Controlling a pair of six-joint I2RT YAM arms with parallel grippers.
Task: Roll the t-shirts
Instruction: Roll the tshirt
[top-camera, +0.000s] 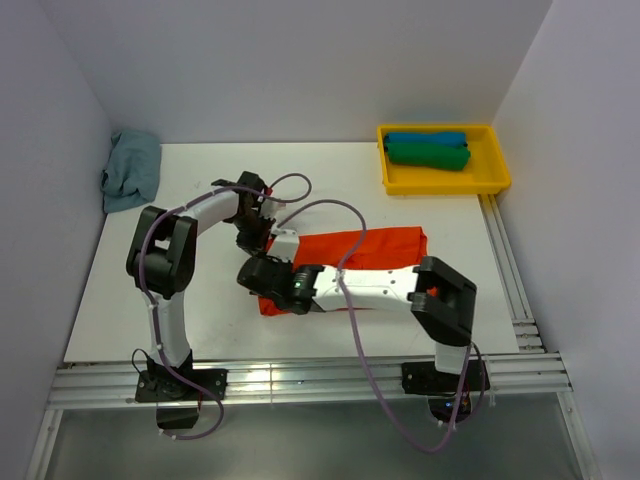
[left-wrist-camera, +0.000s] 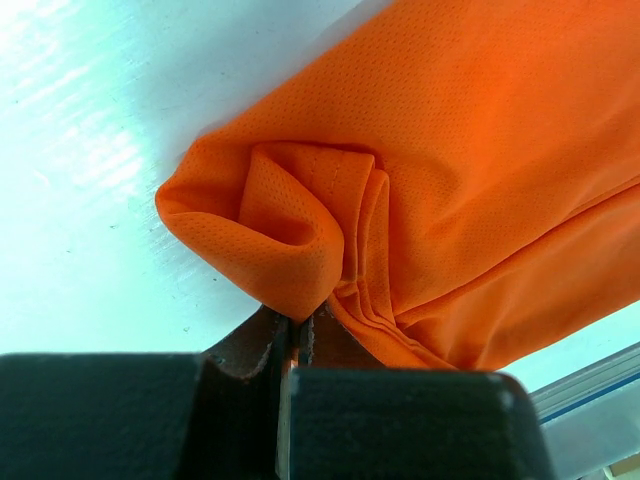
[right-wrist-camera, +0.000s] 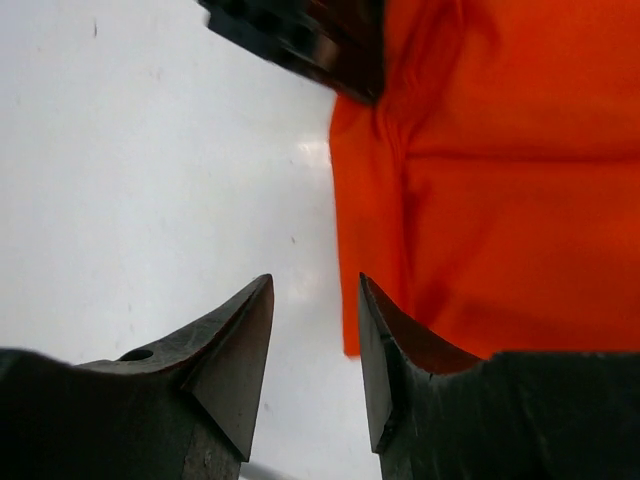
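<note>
An orange-red t-shirt (top-camera: 375, 250) lies folded into a long strip across the middle of the table. My left gripper (top-camera: 258, 228) is at the strip's left end, shut on a bunched fold of the orange fabric (left-wrist-camera: 290, 250). The pinched fold comes to a point between its fingertips (left-wrist-camera: 298, 322). My right gripper (right-wrist-camera: 315, 290) hovers just left of the shirt's near-left corner (right-wrist-camera: 375, 300), open, with only bare table between its fingers. A blue rolled t-shirt (top-camera: 425, 138) and a green rolled t-shirt (top-camera: 428, 155) lie in the tray.
The yellow tray (top-camera: 495, 180) stands at the back right. A crumpled pale blue cloth (top-camera: 131, 170) lies at the back left by the wall. Aluminium rails (top-camera: 300, 380) run along the front and right edges. The left gripper's body (right-wrist-camera: 300, 40) shows at the top of the right wrist view.
</note>
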